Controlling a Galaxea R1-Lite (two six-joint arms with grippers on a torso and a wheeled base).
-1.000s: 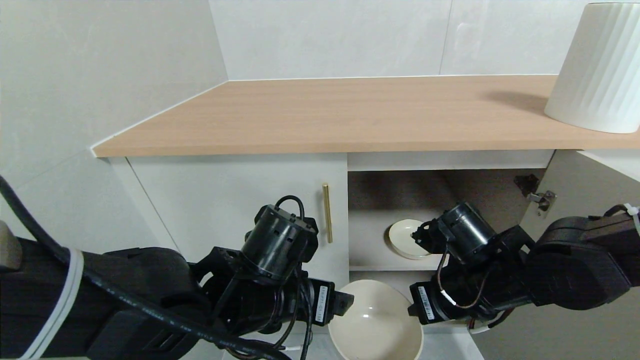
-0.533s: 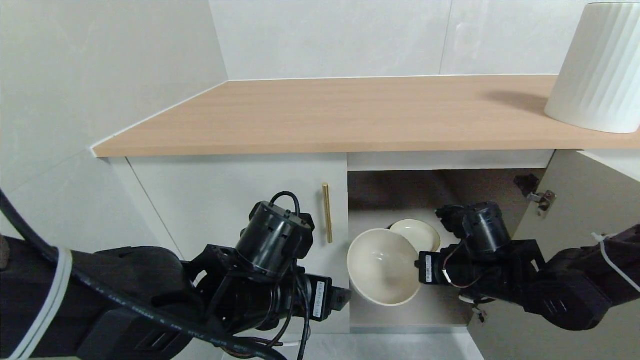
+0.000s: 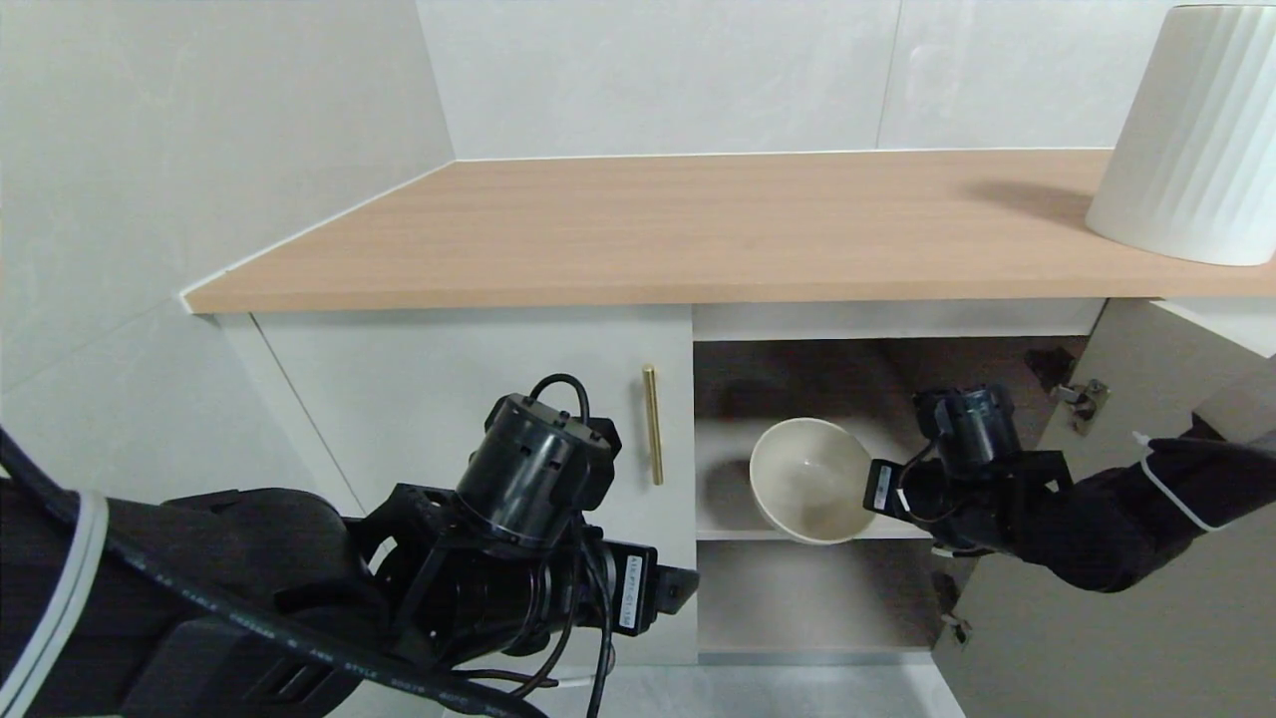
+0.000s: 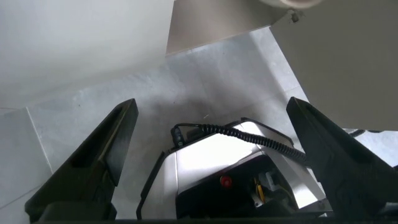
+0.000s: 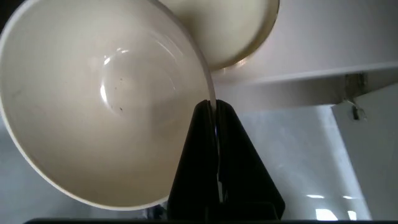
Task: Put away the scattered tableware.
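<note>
Right gripper (image 3: 875,489): fingers (image 5: 199,162) clamped on the rim of the cream bowl (image 3: 809,479). The bowl is held tilted inside the open cabinet, at the front of the upper shelf (image 3: 726,504); contact with the shelf cannot be judged. A small plate (image 5: 239,31) lies on that shelf, beyond the bowl from the fingers. Left gripper (image 4: 211,112): fingers apart, nothing between them, low before the closed door (image 3: 469,379).

Cream bowl (image 3: 809,481): glossy, empty, tilted, mouth facing out and up. Rim pinched in right pincer (image 3: 869,491), held inside open cabinet (image 3: 797,374) over upper shelf (image 3: 720,504). Cream plate (image 5: 231,28) lies on shelf, just behind bowl.
</note>
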